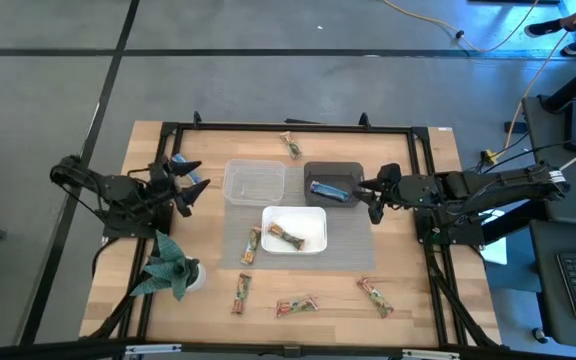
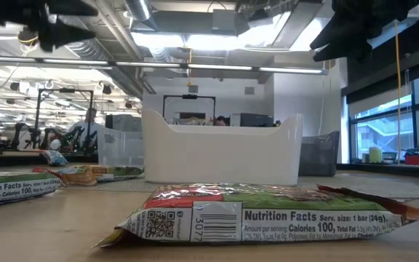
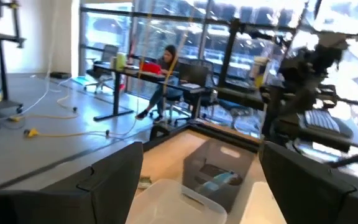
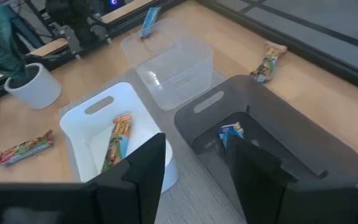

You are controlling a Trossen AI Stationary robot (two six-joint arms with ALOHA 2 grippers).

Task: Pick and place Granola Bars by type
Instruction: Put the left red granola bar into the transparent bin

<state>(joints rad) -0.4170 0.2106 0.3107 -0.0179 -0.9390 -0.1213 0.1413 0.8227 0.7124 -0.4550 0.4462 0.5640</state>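
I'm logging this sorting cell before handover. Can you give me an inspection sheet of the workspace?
Surface: wooden table, grey mat under the tubs.
Job's things: blue bar in dark tub; tan bar in white tub; clear tub empty; five tan bars loose on the table, one blue bar by the left arm.
Clutter: green paper plant.
Grippers: left tool open, raised beside clear tub; right tool partly open above dark tub, holding nothing.
Cables: yellow cable on floor.
Surroundings: person seated at a desk.

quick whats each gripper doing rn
left gripper: open, empty, beside the clear tub.
right gripper: part open, empty, at the dark tub.
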